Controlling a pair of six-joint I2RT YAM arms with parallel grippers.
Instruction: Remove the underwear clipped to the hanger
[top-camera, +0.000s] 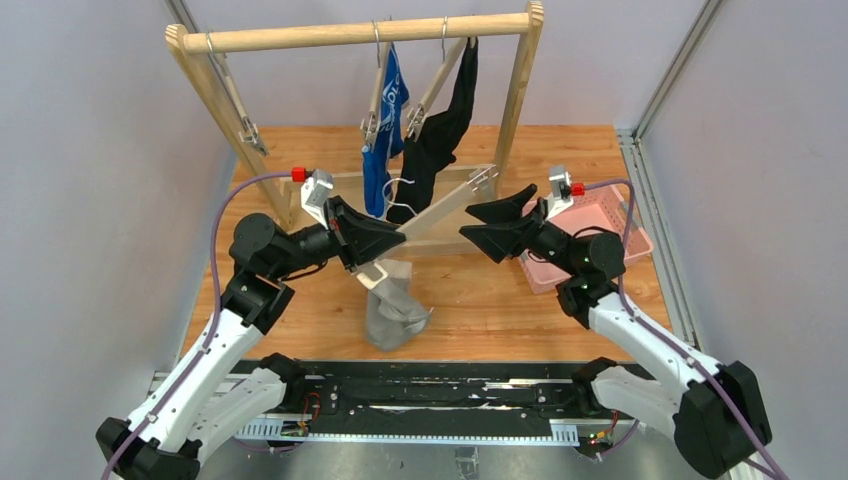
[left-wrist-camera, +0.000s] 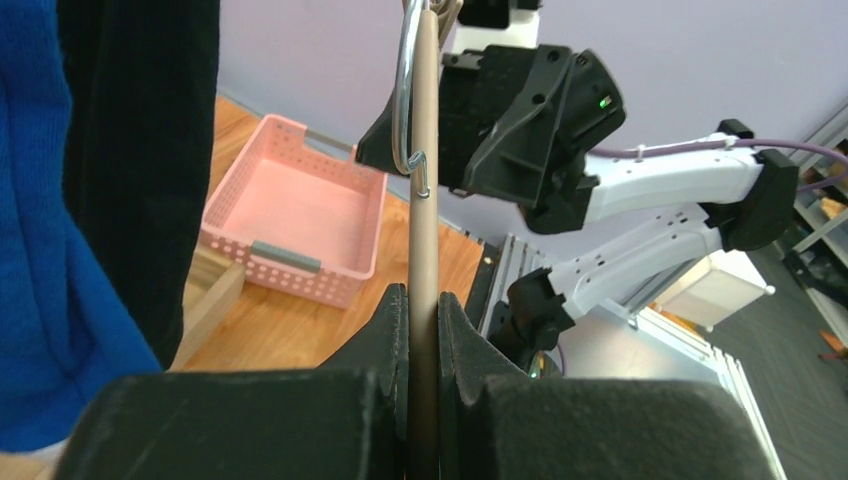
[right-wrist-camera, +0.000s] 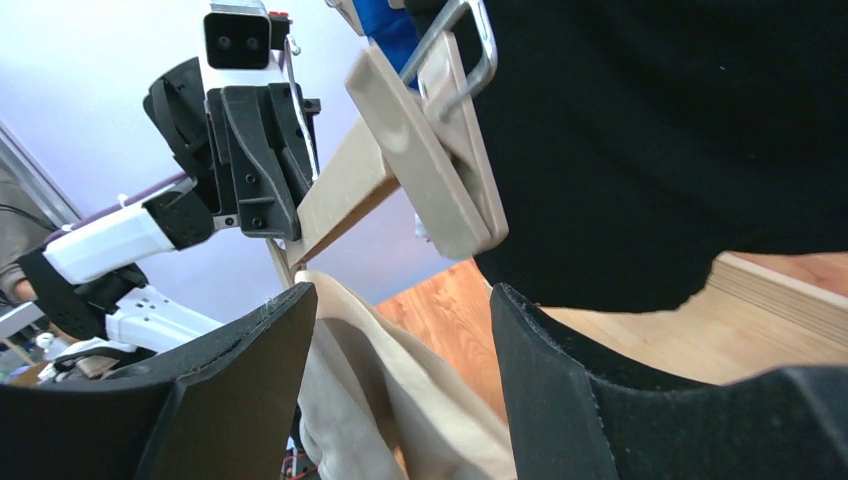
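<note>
Briefs number three. Two hang from the wooden rack (top-camera: 525, 80): the bright blue briefs (top-camera: 383, 160) with white lettering and the black briefs (top-camera: 445, 130), each clipped to its own hanger and pressed side by side near the middle of the top rod (top-camera: 330, 36). The third, the grey-beige briefs (top-camera: 395, 308), dangles from the low end of the held hanger (top-camera: 442, 211), and its lower part hangs above the wooden tabletop (top-camera: 560, 150).

Hangers number four. Three hook over the rod: the far-left hanger (top-camera: 235, 100) on its own, the blue pair's hanger (top-camera: 378, 90) and the black pair's hanger (top-camera: 437, 82). The fourth is off the rod, slanting up from the left arm toward the right arm in front of the rack.

Grippers number two. The left gripper (left-wrist-camera: 422, 300) has its fingers pinched tight on the flat bar of the held hanger, close to the end that carries the grey-beige fabric. The right gripper (right-wrist-camera: 400, 300) has its fingers spread wide and grasps nothing. It sits just beside the hanger's raised end, where the wooden clip (right-wrist-camera: 430, 160) with its metal spring stands above the gap between the fingers, and grey-beige cloth shows below.

One pink basket (left-wrist-camera: 290, 265) stands on the tabletop at the right.
</note>
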